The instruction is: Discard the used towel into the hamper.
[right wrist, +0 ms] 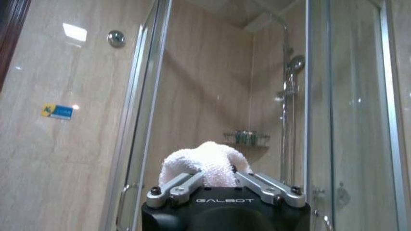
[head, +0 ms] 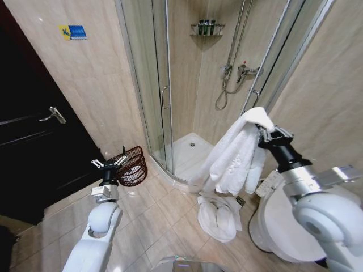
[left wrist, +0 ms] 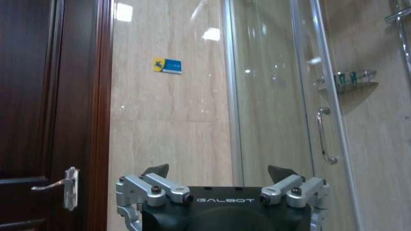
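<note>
Hanging limp from the right gripper (head: 264, 131), clamped on its top fold, the towel (head: 232, 156) looks soft and light; hamper (head: 132, 165) sits far left; left gripper (head: 109, 163) open.

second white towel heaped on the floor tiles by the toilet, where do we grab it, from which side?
Probably the raised folded hump at the near end of the floor towel, straight down from above: it lies loose on the tiles, so only top folds give purchase. The left gripper is open; the right gripper holds the hanging towel.
</note>
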Available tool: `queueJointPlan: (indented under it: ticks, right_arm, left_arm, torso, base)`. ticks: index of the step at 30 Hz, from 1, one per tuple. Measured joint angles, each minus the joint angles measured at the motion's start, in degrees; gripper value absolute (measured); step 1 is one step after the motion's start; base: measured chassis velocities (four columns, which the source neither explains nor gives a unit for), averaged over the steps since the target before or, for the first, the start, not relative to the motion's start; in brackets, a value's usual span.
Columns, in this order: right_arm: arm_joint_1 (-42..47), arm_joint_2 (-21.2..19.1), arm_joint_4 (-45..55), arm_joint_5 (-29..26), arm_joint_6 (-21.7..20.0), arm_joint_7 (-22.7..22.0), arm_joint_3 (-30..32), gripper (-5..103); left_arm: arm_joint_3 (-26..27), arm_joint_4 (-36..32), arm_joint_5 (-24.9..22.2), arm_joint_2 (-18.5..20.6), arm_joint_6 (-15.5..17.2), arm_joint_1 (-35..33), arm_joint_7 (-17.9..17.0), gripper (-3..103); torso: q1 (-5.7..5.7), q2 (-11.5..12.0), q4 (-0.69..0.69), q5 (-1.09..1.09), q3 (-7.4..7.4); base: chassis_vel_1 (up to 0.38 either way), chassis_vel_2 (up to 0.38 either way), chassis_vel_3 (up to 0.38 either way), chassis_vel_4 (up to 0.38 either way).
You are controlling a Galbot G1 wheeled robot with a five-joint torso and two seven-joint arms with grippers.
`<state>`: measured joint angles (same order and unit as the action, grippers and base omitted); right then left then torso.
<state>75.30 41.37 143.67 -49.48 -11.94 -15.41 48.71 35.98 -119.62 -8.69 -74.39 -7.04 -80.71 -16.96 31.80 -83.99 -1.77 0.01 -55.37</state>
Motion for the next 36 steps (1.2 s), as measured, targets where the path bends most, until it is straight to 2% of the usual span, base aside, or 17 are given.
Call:
queueJointPlan:
  ticks: [3, 8, 21, 29, 36]
  right_arm:
    - [-1.97, -3.13, -0.05, -4.22, -0.27, -0.37, 3.47, 4]
    - [-2.75, -4.64, -0.32, -5.61, -0.29, -0.21, 4.88, 4]
    - [0.88, 2.22, -0.35, 1.37, -0.60, 0.58, 0.03, 4]
    - [1.07, 2.76, -0.36, 2.38, -0.64, 1.20, 0.06, 4]
    - [0.96, 2.76, -0.38, 2.38, -0.63, 1.45, 0.09, 4]
  left_arm:
    - [-0.13, 0.18, 0.09, -0.15, 0.00, 0.01, -0.13, 100]
    - [-0.39, 0.30, 0.25, -0.24, 0.17, 0.05, -0.64, 100]
    - [-1.23, -1.72, 0.41, -0.34, 2.61, -0.45, -1.54, 100]
    - [-1.10, -3.97, 0.37, -0.63, 4.98, -1.18, -1.54, 100]
    - [-0.73, -4.44, 0.42, -0.89, 5.25, -1.80, -1.47, 100]
  torso:
    - [0.00, 0.00, 0.00, -0.01, 0.00]
    - [0.00, 0.00, -0.01, -0.04, 0.00]
    - [0.00, 0.00, 0.00, -0.01, 0.00]
    - [0.00, 0.00, 0.00, -0.02, 0.00]
    - [0.00, 0.00, 0.00, -0.02, 0.00]
  base:
    - [0.000, 0.000, 0.000, 0.000]
    - [0.000, 0.000, 0.000, 0.000]
    - [0.000, 0.000, 0.000, 0.000]
    - [0.000, 0.000, 0.000, 0.000]
    - [0.004, 0.010, 0.010, 0.015]
